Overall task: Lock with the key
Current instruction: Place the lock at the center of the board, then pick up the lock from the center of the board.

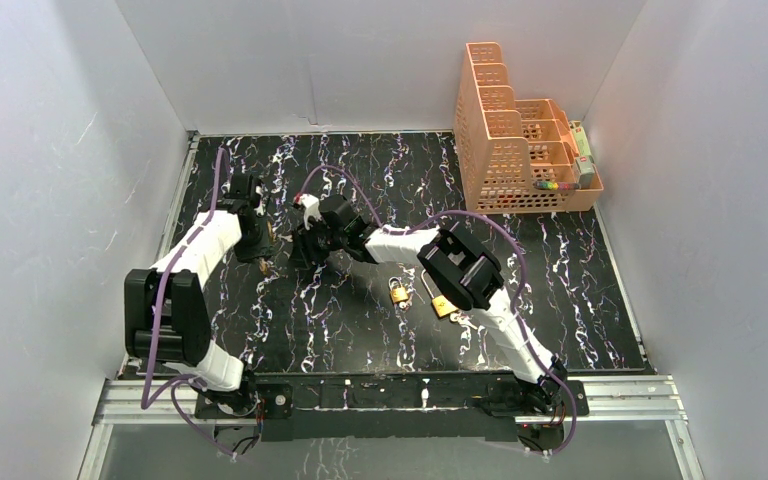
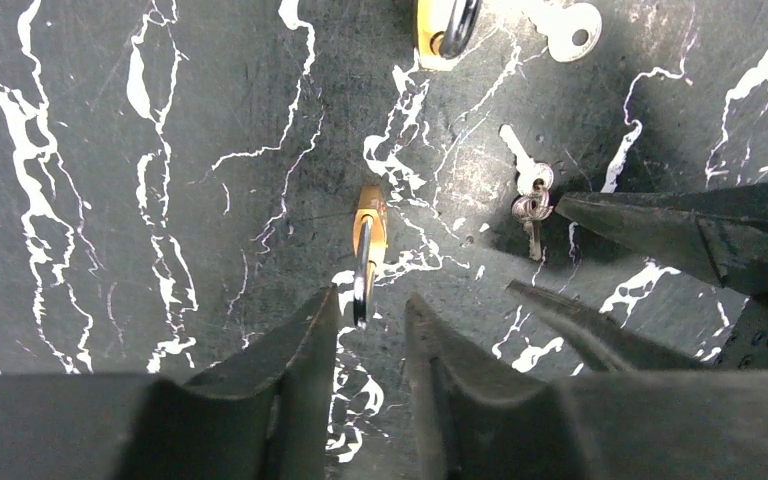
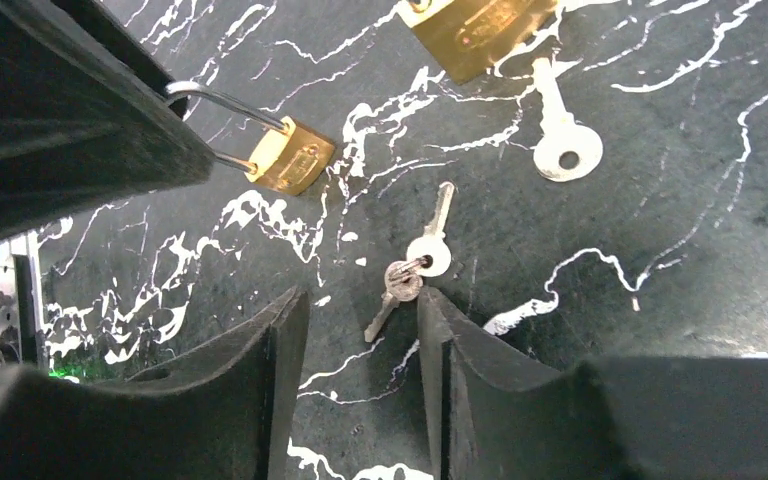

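A small brass padlock lies on the black marbled table with its shackle raised, pointing at my left gripper. That gripper is open; the shackle's end reaches just between its fingertips, close to the left one. The padlock also shows in the right wrist view, partly under the left gripper. Two silver keys on a ring lie just ahead of my right gripper, which is open, its right fingertip touching or nearly touching them. The keys also show in the left wrist view. In the top view both grippers meet at the table's left middle.
A second brass padlock and a single silver key lie just beyond the key ring. Two more padlocks lie under the right arm. An orange basket rack stands at the back right. White walls enclose the table.
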Tool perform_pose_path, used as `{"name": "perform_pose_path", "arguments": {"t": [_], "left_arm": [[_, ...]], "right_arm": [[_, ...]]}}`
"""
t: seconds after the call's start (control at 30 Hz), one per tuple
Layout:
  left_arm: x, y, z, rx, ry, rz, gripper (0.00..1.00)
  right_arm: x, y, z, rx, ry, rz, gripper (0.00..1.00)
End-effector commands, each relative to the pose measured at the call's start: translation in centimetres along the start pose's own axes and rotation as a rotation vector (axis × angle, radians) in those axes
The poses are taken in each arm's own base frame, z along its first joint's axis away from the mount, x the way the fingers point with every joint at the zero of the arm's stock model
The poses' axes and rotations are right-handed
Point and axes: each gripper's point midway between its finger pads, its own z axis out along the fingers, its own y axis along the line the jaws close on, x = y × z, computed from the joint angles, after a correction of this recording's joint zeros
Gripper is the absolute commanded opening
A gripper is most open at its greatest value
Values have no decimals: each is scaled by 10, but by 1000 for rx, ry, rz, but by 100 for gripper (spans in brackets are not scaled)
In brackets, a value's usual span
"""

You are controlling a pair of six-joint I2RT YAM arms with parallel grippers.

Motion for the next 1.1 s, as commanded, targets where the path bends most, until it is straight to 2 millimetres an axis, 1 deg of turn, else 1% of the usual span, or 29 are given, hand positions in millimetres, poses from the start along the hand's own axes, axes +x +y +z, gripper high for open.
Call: {"name": "perform_pose_path", "arguments": {"t": [0.0,0.07,0.1,0.17,0.2,0.23,0.27,0.33,0.37,0.47,0.5,0.53,0.57,0.67,0.83,0.93,1.07], "left_arm": [[-7,-1,-8,-2,-13,5,35],[-15,-1,-14,-2,-34,6,44],[-18,-1,-18,-1,-43,7,47],[-30,-1,-30,4,-77,7,52],[-38,-1,-38,9,-105,5,57],[-43,-1,-44,11,-126,4,64],[-53,-1,-54,20,-163,-2,71],[-68,-4,-71,46,-229,-17,82],[-74,-5,-79,63,-260,-22,87],[-87,-11,-98,113,-335,-32,94],[-90,-13,-103,130,-354,-33,95],[-93,-16,-108,150,-372,-33,97],[-94,-18,-111,167,-381,-32,97],[-96,-25,-116,207,-389,-26,98],[-92,-29,-118,237,-384,-1,98],[-90,-29,-122,247,-391,1,98],[-90,-32,-126,270,-398,5,98]], "right_arm": [[-14,-2,-12,9,-20,-72,56],[-32,-3,-32,19,-70,-84,59],[-43,-6,-46,29,-103,-87,61],[-59,-13,-76,74,-151,-94,62],[-64,-19,-97,128,-169,-100,63],[-65,-20,-111,168,-173,-113,64],[-65,-26,-126,239,-182,-124,65],[-57,-29,-153,336,-185,-139,66],[-51,-29,-164,375,-178,-133,69],[-28,-28,-194,528,-134,-124,71],[-20,-28,-203,586,-118,-124,74],[-7,-27,-212,646,-91,-115,77],[1,-26,-217,677,-76,-99,78],[34,-28,-227,761,12,-25,79],[74,-39,-241,914,123,45,76],[91,-43,-243,940,146,65,74],[107,-46,-243,941,168,89,69]]}}
